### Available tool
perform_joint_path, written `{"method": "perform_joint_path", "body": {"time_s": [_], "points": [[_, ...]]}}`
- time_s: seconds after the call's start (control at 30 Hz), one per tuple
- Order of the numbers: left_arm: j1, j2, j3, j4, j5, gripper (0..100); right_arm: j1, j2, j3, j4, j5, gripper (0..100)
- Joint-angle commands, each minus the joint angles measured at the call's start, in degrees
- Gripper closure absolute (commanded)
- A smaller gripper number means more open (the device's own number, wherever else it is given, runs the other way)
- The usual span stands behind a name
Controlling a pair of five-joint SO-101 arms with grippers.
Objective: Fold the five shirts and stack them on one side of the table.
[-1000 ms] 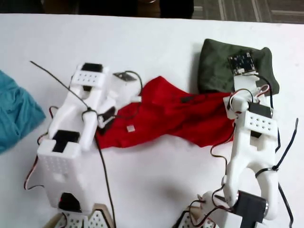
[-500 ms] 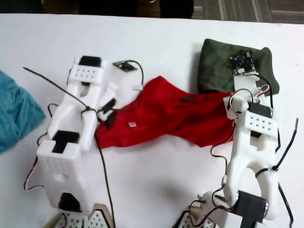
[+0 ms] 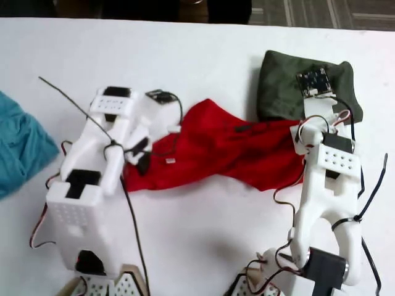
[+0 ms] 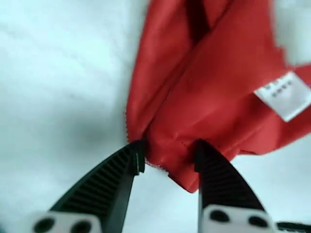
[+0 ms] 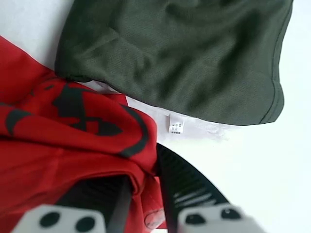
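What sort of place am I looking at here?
Probably a robotics lab or workshop: hobby-style robot arms with loose wires on a white table, a red shirt as test material, office carpet behind.

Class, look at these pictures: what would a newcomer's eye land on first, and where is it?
The red shirt lies crumpled across the middle of the table, the right gripper shut on one end and the left gripper open astride the other. A folded dark green shirt sits just past its right end, and a teal shirt lies at the table's left edge.
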Motion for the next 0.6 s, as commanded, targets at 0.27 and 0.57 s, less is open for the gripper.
{"method": "perform_joint_path", "body": {"time_s": [0.27,0.57], "points": [[-0.35,-1.05,0.13,-6.07,-2.64,81,-0.66,0.13,-2.46,0.22,-0.35,98.1],[0.62,2.02,-0.22,-2.46,-3.08,92,-0.66,0.13,-2.46,0.22,-0.35,98.1]]}}
